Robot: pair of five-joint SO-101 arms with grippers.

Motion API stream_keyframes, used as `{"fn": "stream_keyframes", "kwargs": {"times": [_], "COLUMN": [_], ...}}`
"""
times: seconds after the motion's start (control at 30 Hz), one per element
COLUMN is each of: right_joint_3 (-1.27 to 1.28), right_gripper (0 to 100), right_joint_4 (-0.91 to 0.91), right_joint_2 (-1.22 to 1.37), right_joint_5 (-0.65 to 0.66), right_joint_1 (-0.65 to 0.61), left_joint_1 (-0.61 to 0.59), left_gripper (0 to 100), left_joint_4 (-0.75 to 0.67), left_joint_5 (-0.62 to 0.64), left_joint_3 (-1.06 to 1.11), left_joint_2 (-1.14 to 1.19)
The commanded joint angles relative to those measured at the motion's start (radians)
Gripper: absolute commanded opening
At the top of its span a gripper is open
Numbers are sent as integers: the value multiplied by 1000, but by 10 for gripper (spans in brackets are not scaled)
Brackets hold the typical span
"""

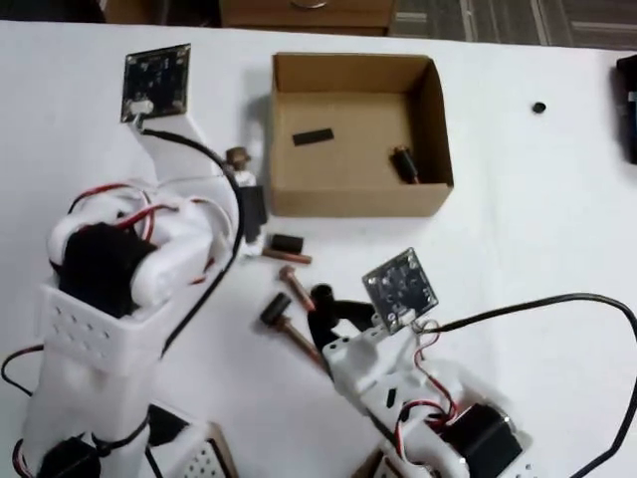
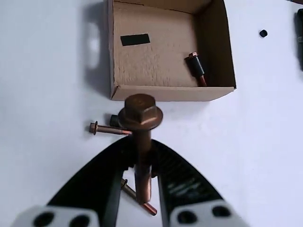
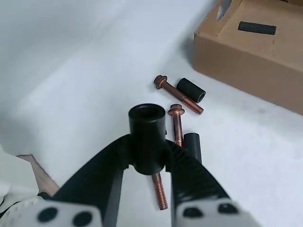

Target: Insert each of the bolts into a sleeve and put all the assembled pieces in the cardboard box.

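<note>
A white tabletop (image 1: pixel 537 229) carries an open cardboard box (image 1: pixel 353 197) with two robot arms in front of it. The left hand (image 2: pixel 141 152) is closed on a copper held bolt (image 2: pixel 140 113). It grips the shank, and the flanged hex head sticks out past the fingertips. From above, this hand sits just beside the box's near left corner. The right hand (image 3: pixel 147 153) is closed on a black held sleeve (image 3: pixel 147 130), whose open bore points away from the hand. This hand is over the tabletop in front of the box, among loose parts. Inside the box, an assembled piece (image 1: pixel 405 164), a bolt wearing a sleeve, lies near the right wall. A flat black strip (image 1: pixel 313 136) lies near the box's middle. On the tabletop between the box and the right hand, a loose bolt (image 3: pixel 177 94) lies just beside a loose sleeve (image 3: pixel 191 90). A second bolt (image 3: pixel 177 123) lies near a second sleeve (image 3: pixel 192 146). The threaded end of a third bolt (image 3: pixel 160 191) shows beneath the right hand. A small dark object (image 1: pixel 538 107) lies well apart, to the right of the box.
</note>
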Motion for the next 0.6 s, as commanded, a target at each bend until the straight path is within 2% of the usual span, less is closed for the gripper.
{"fn": "stream_keyframes", "kwargs": {"times": [0.0,0.2,0.37,0.57], "right_joint_3": [-5,-2,-2,-2], "right_gripper": [20,20,20,20], "right_joint_4": [-19,-18,-18,-19], "right_joint_2": [15,8,8,15], "right_joint_5": [-8,-8,-8,-8], "right_joint_1": [-7,-7,-7,-5], "left_joint_1": [60,101,101,109], "left_gripper": [21,21,21,21], "left_joint_4": [-57,-124,-186,-325], "left_joint_5": [2,8,9,9], "left_joint_3": [-38,-31,56,271], "left_joint_2": [-34,-32,-51,-249]}}
